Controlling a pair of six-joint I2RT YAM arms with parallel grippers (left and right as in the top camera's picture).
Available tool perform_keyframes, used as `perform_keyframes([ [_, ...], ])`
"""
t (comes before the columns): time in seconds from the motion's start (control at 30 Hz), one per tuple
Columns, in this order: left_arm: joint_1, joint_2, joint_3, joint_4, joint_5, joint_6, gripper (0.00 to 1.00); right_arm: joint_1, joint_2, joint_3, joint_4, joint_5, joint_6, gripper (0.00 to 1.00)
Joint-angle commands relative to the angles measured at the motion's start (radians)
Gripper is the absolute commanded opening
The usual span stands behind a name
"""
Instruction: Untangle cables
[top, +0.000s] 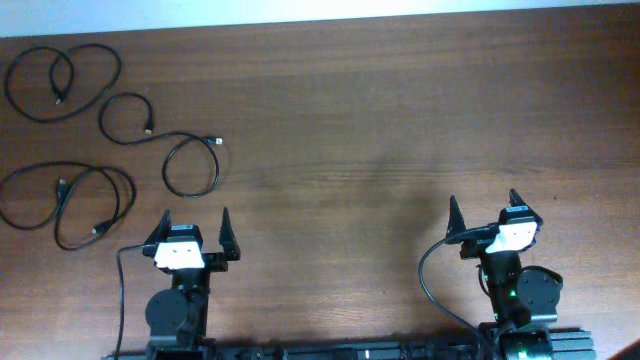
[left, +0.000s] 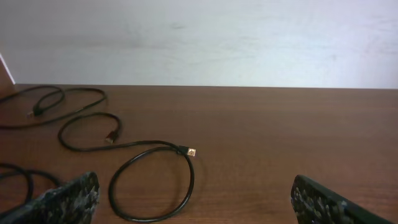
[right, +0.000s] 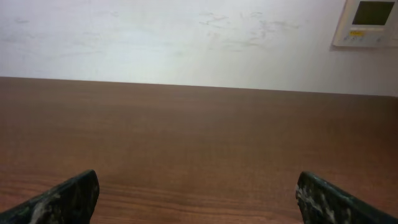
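Wooden surface (top: 380, 120), cables (left: 186, 150) loose at far left; left end effector (top: 194, 215) and right end effector (top: 483, 196) wide, empty; wall panel (right: 372, 22) beyond.

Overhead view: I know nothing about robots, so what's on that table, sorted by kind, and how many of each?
Black cables: 3 (far cable, middle cable, near cable), all lying apart on the left side
Robot arm tools: 2 (left tool, right tool), both open and empty
Total: 5
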Motion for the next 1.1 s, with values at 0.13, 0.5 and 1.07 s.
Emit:
perform_keyframes([
  [0.13, 0.005, -0.008, -0.004, 0.000, -0.032, -0.012, 0.99, -0.006, -0.006, -0.005, -0.007, -0.003, 0.002, 0.98],
  [0.5, 0.005, -0.008, -0.004, 0.001, -0.028, -0.005, 0.99, -0.006, -0.006, -0.005, -0.007, -0.003, 0.002, 0.98],
  [1.07, 0.005, -0.008, -0.004, 0.001, -0.027, -0.005, 0.99, -0.006, -0.007, -0.005, -0.006, -0.003, 0.002, 0.98],
])
